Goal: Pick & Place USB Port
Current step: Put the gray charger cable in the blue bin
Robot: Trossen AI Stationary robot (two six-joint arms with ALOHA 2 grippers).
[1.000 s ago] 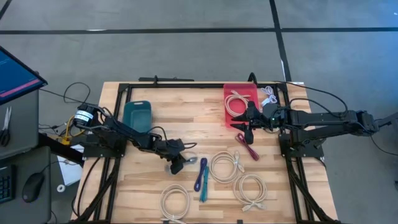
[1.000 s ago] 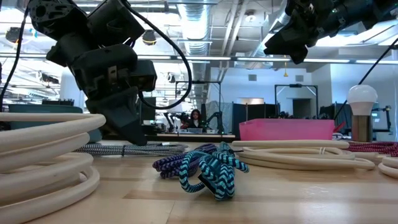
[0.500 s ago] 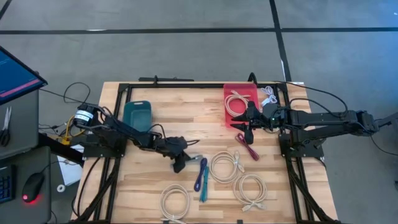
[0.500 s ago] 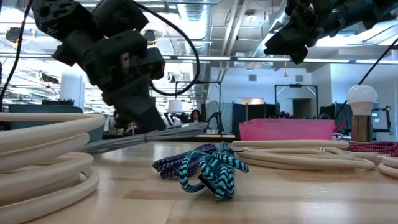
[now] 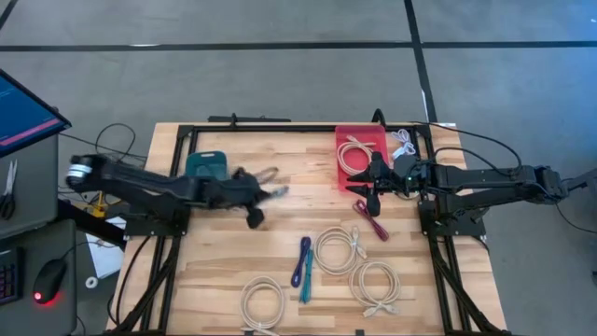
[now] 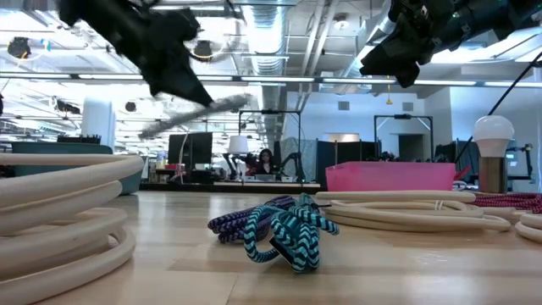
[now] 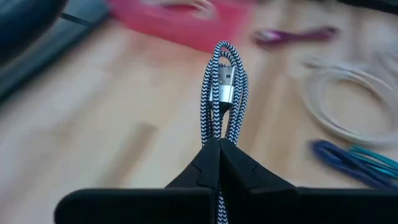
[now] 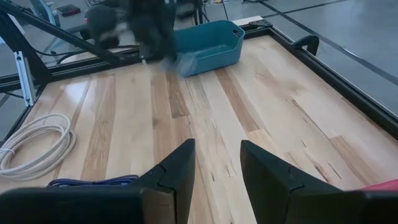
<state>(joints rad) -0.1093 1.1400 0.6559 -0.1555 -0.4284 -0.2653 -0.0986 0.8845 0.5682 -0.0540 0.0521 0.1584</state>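
Observation:
My left gripper (image 5: 254, 193) is shut on a black-and-white braided USB cable bundle (image 5: 271, 185) and hovers just right of the teal bin (image 5: 205, 169). In the left wrist view the folded strands (image 7: 222, 93) stick out past the fingers, with a silver plug (image 7: 225, 88) among them. The low view shows the gripper (image 6: 179, 78) high above the table, the cable (image 6: 201, 113) blurred. My right gripper (image 5: 372, 189) waits, open, beside the red tray (image 5: 377, 140); in its own wrist view it (image 8: 214, 167) stands above bare wood. My left gripper pinches the braided cable bundle between its two fingers, several strands together, at a spot (image 7: 219, 134) back from the looped end. The fingers lie along the strands. The bundle is lifted clear of the table and juts out beyond the fingertips (image 7: 211, 152).
A white coil (image 5: 354, 152) lies in the red tray. On the near half of the table lie white coils (image 5: 338, 248) (image 5: 375, 281) (image 5: 263, 301), a blue and a teal cable (image 5: 302, 265), and a magenta cable (image 5: 371, 220). A black frame edges the table.
My left gripper has risen from the table's near middle and swung toward the far-left, toward the teal bin, staying shut. The braided cable has gone with it, from lying on the wood to lifted clear and carried high.

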